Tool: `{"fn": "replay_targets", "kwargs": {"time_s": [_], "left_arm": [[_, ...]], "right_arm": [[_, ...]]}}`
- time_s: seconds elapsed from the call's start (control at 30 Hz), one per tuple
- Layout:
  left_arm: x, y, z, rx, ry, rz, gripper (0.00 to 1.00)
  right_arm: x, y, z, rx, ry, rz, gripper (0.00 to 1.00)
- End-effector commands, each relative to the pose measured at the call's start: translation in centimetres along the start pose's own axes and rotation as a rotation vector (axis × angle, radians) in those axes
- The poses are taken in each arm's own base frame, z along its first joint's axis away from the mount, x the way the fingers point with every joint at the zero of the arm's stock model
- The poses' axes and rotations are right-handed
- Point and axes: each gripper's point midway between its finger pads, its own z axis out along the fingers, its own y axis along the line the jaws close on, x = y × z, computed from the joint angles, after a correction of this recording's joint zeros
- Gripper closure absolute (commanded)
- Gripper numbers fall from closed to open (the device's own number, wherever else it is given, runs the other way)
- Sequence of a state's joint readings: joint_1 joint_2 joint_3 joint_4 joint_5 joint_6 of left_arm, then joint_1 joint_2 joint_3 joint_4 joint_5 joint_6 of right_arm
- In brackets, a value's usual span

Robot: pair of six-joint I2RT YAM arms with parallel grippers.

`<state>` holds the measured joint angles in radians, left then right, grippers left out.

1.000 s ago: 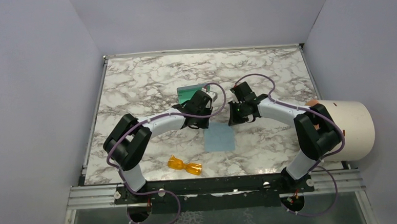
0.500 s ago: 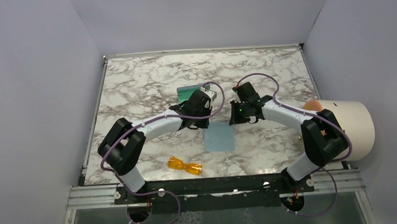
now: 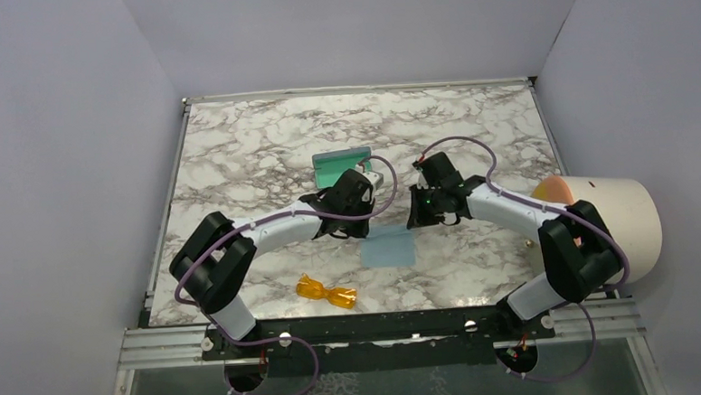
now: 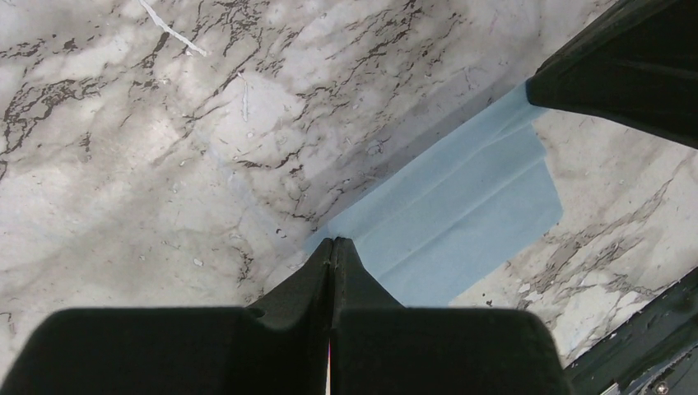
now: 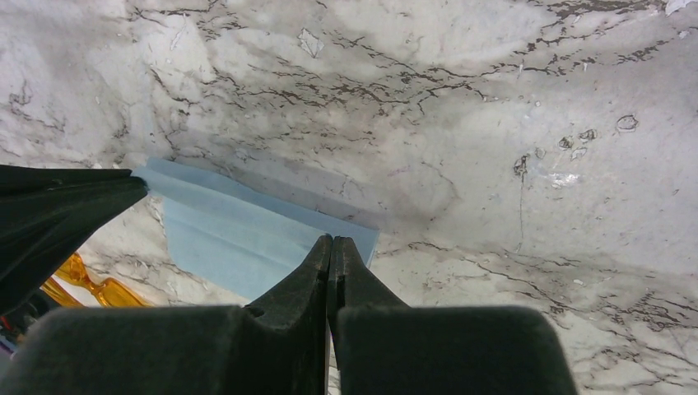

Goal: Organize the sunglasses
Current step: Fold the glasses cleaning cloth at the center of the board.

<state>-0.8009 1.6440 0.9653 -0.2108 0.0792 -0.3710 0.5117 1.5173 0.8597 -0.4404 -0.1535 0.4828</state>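
I have the sunglasses (image 3: 326,292) in the overhead view: a small folded pair, translucent orange-amber in both lenses and frame, lying flat on the marble table (image 3: 254,148) close to its near edge. Their long axis runs roughly left to right, with the right end a little nearer to me. They sit just off the near-left corner of the light blue cloth (image 3: 388,248), not touching it, and nothing is holding them. My right wrist camera catches a sliver of that same amber at its lower left edge. Both arms are busy elsewhere, well apart from the pair. The left gripper (image 4: 333,243) has its fingers pressed together on the cloth's far-left corner, and the right gripper (image 5: 332,240) is pinched the same way on the far-right corner. The cloth's far edge looks lifted between them, throwing a shadow on the marble. Beyond the left gripper lies the open case (image 3: 341,164), showing its teal-green inside. A large cream cylinder (image 3: 615,224) sits at the table's right side.
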Motion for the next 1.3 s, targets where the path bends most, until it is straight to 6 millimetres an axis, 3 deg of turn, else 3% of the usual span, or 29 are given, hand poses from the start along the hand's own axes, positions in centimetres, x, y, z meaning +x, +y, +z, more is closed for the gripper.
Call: {"fn": "replay_targets", "kwargs": {"time_s": [0.0, 0.73, 1.27], "left_arm": [[-0.5, -0.8, -1.2, 0.024, -0.032, 0.0, 1.0], [1.6, -1.2, -1.7, 0.042, -0.002, -0.015, 1.0], [1.6, -1.9, -1.1, 0.048, 0.001, -0.005, 0.98]], "right_arm": [[-0.2, 0.8, -0.6, -0.035, -0.025, -0.002, 0.99], [2.1, 1.0, -0.4, -0.044, -0.003, -0.02, 0.99], [2.0, 1.0, -0.4, -0.04, -0.01, -0.032, 0.99]]}}
